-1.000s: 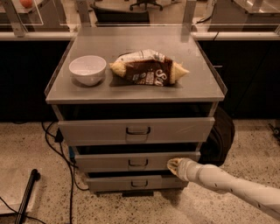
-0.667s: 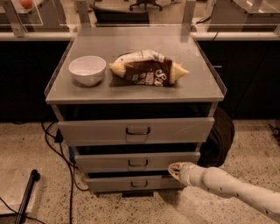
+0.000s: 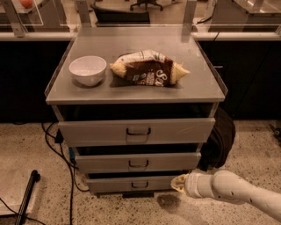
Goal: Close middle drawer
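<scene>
Camera view, three drawers (image 3: 88, 132), one bowl (image 3: 88, 70), gripper (image 3: 177, 183) below middle drawer (image 3: 105, 162)

It looked like an office or lab workspace. A grey metal drawer cabinet (image 3: 96, 132) stood on a speckled hard floor (image 3: 26, 149), with loose cables (image 3: 53, 151) trailing beside it and a black backpack (image 3: 221, 140) against its side. A wheeled office chair base (image 3: 147, 4) showed beyond the counter (image 3: 202, 88). The robot's gripper (image 3: 178, 183) hung low by the cabinet's bottom right corner.
</scene>
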Action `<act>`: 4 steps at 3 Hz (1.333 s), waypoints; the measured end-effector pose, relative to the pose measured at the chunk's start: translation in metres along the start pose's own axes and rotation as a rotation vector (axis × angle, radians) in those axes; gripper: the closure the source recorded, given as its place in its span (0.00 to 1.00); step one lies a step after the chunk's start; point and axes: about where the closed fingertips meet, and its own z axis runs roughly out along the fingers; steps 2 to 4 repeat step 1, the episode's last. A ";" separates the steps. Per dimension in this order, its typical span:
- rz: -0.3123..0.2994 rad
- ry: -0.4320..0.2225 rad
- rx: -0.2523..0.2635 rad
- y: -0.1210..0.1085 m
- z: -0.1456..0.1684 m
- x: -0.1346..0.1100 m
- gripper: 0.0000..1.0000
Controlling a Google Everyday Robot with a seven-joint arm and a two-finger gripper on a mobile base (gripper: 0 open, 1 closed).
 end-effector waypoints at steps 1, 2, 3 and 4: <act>-0.001 -0.008 -0.034 0.008 0.001 -0.003 0.81; -0.001 -0.008 -0.034 0.008 0.001 -0.003 0.81; -0.001 -0.008 -0.034 0.008 0.001 -0.003 0.81; -0.001 -0.008 -0.034 0.008 0.001 -0.003 0.81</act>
